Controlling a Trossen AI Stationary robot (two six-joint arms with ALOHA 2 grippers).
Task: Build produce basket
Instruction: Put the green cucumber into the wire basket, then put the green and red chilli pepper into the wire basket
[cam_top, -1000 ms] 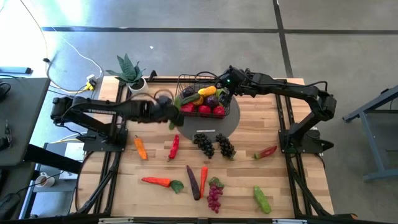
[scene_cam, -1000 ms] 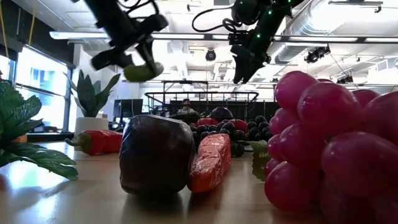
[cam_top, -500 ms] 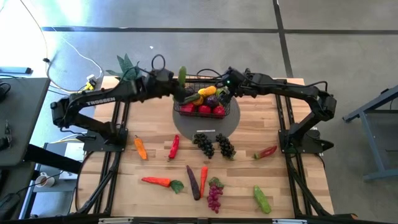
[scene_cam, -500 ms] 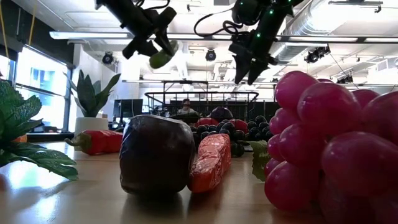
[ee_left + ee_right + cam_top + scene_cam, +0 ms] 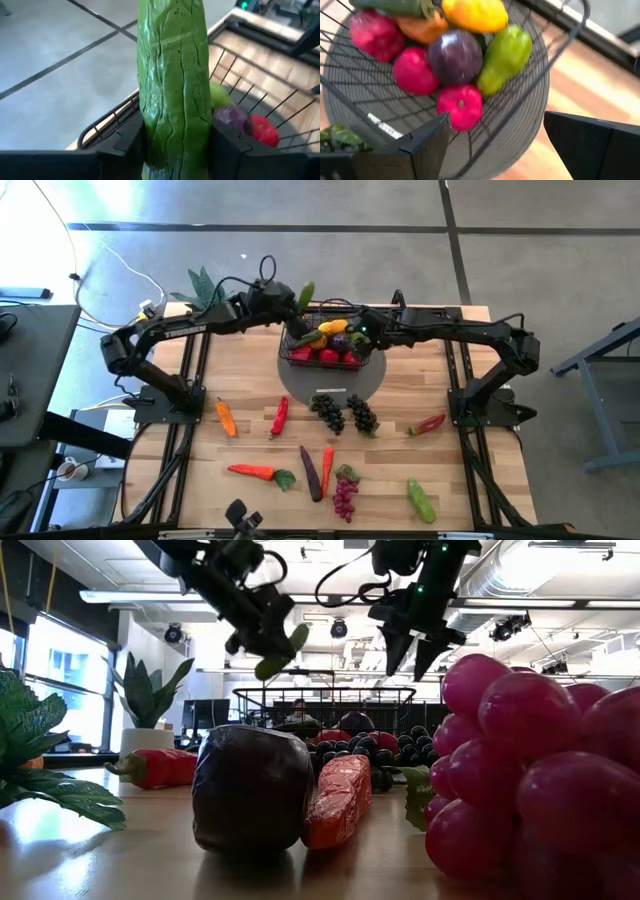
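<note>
On the table's far left corner the potted plant (image 5: 207, 290) is standing clear of the work, not part of the job. Next along, the left gripper (image 5: 296, 298) is hanging above the far-left rim of the basket (image 5: 322, 307), jaws clamped on a green cucumber (image 5: 174, 80). Wrist view shows the cucumber pinched around its lower body and standing roughly upright between the fingers, most of its length sticking out past them. Judgement: it is being carried high so it clears the wire rim before going in, and the release looks like the step in hand.

Basket is sitting on a grey disc (image 5: 365, 383) at the table's far centre and is already holding produce: yellow piece (image 5: 474, 14), purple round one (image 5: 455, 56), green pepper (image 5: 504, 52), several red pieces (image 5: 461, 105). Free space inside looks tight, so a long cucumber will probably need laying across the pile.

Right gripper (image 5: 360, 330) is hovering over the basket's right side, jaws apart and holding nothing; likely waiting there or lining up to nudge the pile.

Nearer the front, more produce is lying loose on the wood: dark grapes (image 5: 328, 411), red peppers (image 5: 280, 415), carrots (image 5: 250, 472), an eggplant (image 5: 311, 473), red grapes (image 5: 345, 494), another cucumber (image 5: 421, 500). Task looks roughly half done.
</note>
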